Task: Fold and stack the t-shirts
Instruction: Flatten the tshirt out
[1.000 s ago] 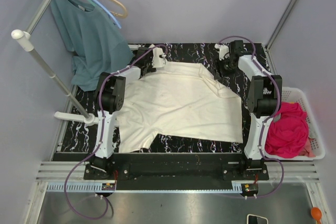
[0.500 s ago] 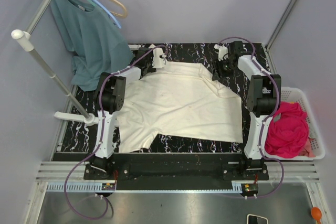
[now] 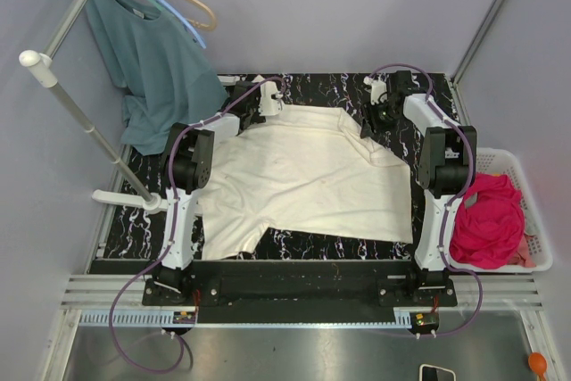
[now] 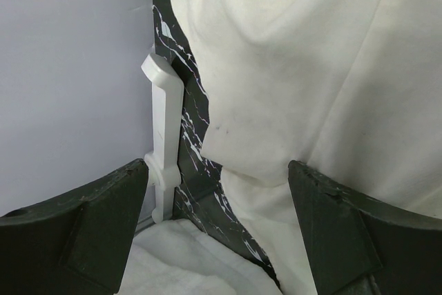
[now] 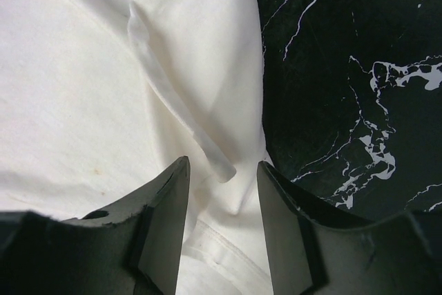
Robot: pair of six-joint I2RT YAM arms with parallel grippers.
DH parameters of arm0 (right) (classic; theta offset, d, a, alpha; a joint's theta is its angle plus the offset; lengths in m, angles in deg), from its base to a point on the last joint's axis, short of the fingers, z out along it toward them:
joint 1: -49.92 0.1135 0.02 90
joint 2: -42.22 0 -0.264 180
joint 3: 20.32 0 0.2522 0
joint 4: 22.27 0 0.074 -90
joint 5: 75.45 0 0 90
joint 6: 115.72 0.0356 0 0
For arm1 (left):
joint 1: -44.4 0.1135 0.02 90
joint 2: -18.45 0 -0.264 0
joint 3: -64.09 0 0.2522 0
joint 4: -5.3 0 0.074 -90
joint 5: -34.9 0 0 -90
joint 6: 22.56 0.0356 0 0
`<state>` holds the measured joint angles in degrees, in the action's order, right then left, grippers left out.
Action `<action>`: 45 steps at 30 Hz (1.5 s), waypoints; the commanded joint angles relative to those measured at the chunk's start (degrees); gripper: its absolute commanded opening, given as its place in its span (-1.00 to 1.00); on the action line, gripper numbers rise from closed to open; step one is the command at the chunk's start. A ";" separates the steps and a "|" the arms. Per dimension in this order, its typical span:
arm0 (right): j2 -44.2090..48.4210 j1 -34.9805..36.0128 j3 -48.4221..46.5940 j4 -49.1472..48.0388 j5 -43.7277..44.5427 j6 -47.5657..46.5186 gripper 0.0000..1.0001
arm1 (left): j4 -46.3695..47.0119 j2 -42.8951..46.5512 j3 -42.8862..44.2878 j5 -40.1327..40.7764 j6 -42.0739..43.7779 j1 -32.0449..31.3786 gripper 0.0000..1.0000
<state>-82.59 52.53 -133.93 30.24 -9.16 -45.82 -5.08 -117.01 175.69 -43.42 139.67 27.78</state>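
now the cream t-shirt [image 3: 303, 176] lies spread flat across the black marble table [image 3: 330, 86], its far edge a little rumpled, sleeves out to the sides. that suits a first fold: the cloth needs picking up at two points along one edge so it turns over evenly.

the left gripper [image 4: 217, 177] hovers over the far left corner of the shirt, near the table's far edge. its fingers [image 4: 103, 212] stand wide apart with nothing between them but cloth lying loose below, so it holds nothing.

the right gripper [image 5: 222, 170] sits low at the far right corner, beside bare marble. its fingers [image 5: 166, 205] are part-way apart and straddle a raised ridge of fabric, probably a sleeve hem. a gap shows on each side of the ridge, so i judge the cloth framed but not pinched.

the magenta t-shirt [image 3: 486, 220] waits bunched in the white basket [image 3: 513, 160] at the right, well apart, unfolded. nothing is stacked yet.

the likely risk is an uneven lift: one corner caught, the other not.
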 commanded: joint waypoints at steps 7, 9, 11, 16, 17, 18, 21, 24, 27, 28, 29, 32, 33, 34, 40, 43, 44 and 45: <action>-0.61 0.46 -2.01 0.28 -2.49 0.85 -0.01 | -3.73 -0.16 -1.69 -0.26 -0.24 0.19 0.78; -0.78 0.72 -2.01 0.37 -2.49 0.85 -0.02 | -3.82 -0.16 -1.60 -0.26 -0.07 0.27 0.78; -0.78 0.64 -2.01 0.46 -2.49 0.76 -0.02 | -3.73 -0.16 -1.52 -0.34 -0.16 0.27 0.78; -1.05 0.90 -1.84 0.81 -2.66 0.76 -0.03 | -3.73 -0.07 -1.69 -0.43 -0.24 0.45 0.78; -1.13 1.08 -1.84 0.72 -2.58 0.67 -0.03 | -3.73 0.02 -1.69 -0.43 -0.24 0.45 0.78; -1.13 1.08 -1.84 0.72 -2.49 0.67 -0.03 | -3.73 0.02 -1.69 -0.43 -0.24 0.54 0.78; -1.48 1.17 -1.84 0.81 -2.40 0.59 -0.03 | -3.55 0.11 -2.04 -0.43 -0.24 0.71 0.78; -1.83 1.43 -2.01 0.81 -2.40 0.59 -0.05 | -3.55 0.19 -2.30 -0.43 -0.33 0.80 0.78; -2.19 1.52 -1.92 0.81 -2.31 0.67 -0.12 | -3.55 0.11 -2.39 -0.43 -0.24 0.80 0.78; -2.19 1.69 -1.92 0.72 -2.22 0.67 -0.16 | -3.55 0.11 -2.39 -0.43 -0.16 0.89 0.78; -2.19 1.61 -1.92 0.81 -2.14 0.76 -0.18 | -3.64 0.11 -2.39 -0.43 -0.33 0.89 0.78; -2.27 1.78 -1.92 0.81 -1.87 0.59 -0.28 | -3.55 0.02 -2.39 -0.43 -0.33 0.89 0.78; -2.19 1.78 -1.92 0.90 -1.70 0.59 -0.30 | -3.64 -0.07 -2.39 -0.43 -0.42 0.98 0.78; -2.27 1.70 -2.01 0.98 -1.61 0.41 -0.32 | -3.55 -0.07 -2.31 -0.43 -0.33 0.98 0.78; -2.01 1.78 -2.80 2.04 -0.82 0.06 -0.63 | -3.55 0.28 -2.74 -0.43 -0.59 0.98 0.78; -1.49 1.78 -4.03 3.09 0.41 -0.38 -0.78 | -3.55 0.46 -3.01 -0.52 -0.68 0.98 0.78; -1.14 1.78 -4.99 3.36 1.37 -0.29 -0.81 | -3.55 0.55 -3.01 -0.52 -0.86 1.06 0.78; -1.05 1.78 -5.61 4.14 1.81 -0.38 -0.87 | -3.55 0.63 -3.01 -0.52 -0.95 0.98 0.78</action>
<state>-84.56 53.73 -135.22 32.36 -9.68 -45.60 -3.86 -116.90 174.95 -43.42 139.95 27.87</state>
